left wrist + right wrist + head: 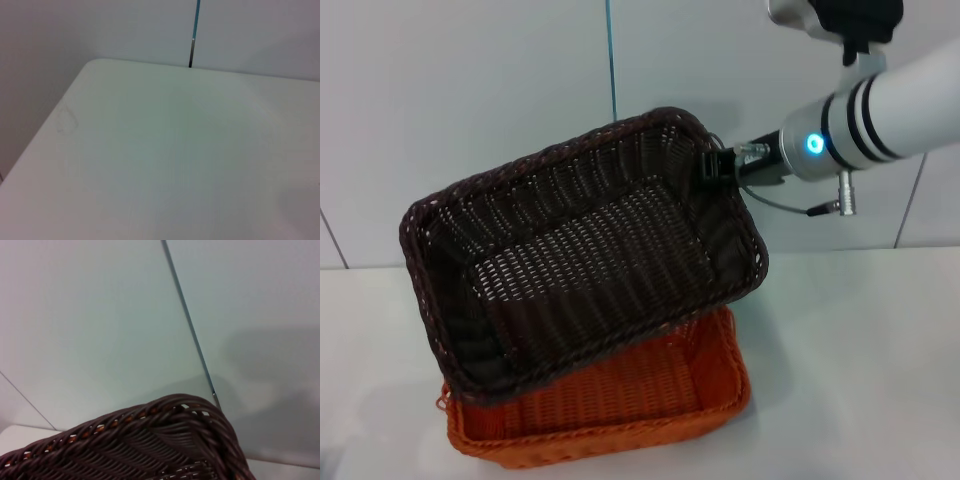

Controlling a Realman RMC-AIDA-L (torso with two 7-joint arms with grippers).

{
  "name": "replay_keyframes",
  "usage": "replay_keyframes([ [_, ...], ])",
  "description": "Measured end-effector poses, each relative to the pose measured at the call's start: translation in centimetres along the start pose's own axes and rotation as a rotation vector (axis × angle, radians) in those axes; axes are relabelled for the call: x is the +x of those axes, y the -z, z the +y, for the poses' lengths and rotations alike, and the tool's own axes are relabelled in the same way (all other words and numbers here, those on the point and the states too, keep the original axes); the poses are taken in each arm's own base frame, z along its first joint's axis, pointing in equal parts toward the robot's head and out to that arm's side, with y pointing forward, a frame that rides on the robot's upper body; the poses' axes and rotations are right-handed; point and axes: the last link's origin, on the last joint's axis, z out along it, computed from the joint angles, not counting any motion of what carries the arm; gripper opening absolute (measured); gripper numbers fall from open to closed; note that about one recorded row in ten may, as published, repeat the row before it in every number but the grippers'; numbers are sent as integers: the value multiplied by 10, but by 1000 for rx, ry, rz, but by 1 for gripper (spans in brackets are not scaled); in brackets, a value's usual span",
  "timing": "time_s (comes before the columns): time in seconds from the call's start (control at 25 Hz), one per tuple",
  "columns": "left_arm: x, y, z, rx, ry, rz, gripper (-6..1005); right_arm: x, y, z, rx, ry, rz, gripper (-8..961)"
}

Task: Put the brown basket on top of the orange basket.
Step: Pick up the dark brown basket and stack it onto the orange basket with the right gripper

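Markings: no brand, label or legible writing on either basket, the arm or the wall. Only mark of note is a lit blue ring on the right arm's wrist section.

Right end effector [713,166]: comes in from upper right, black fingers pinched onto the far right rim of the brown basket [585,250], near its far right corner. Fingers pressed onto the braid, one each side of the rim as far as head view shows. Thin cable loops below the wrist.

Brown basket: held up, tilted, far right corner highest, near left corner lowest. It hangs over the orange basket [620,410] and covers most of it in head view; cannot tell whether the low near left edge touches the orange rim. Right wrist view shows the brown basket's [165,440] braided corner close up against the wall panels, w/ a few orange flecks seen through the weave.

Orange basket: sits flat on the white tabletop [860,370], near centre. Near wall and right end visible, loose strand at its left rim.

Left end effector: not in any view. Left wrist view shows only the bare tabletop [165,160] corner and wall.
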Motion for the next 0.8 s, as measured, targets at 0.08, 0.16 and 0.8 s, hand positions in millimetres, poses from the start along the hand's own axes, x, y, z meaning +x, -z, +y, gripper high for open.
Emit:
replay_keyframes([
  [0.08,0,0,-1,1,0,1,920,-6,-3,2,12,-14,9,146],
  [0.16,1,1,-2,3,1,3,920,-12,-5,4,26,-26,19,146],
  [0.8,2,4,-7,18,-6,9,919,-73,-31,24,50,-127,-43,146],
])
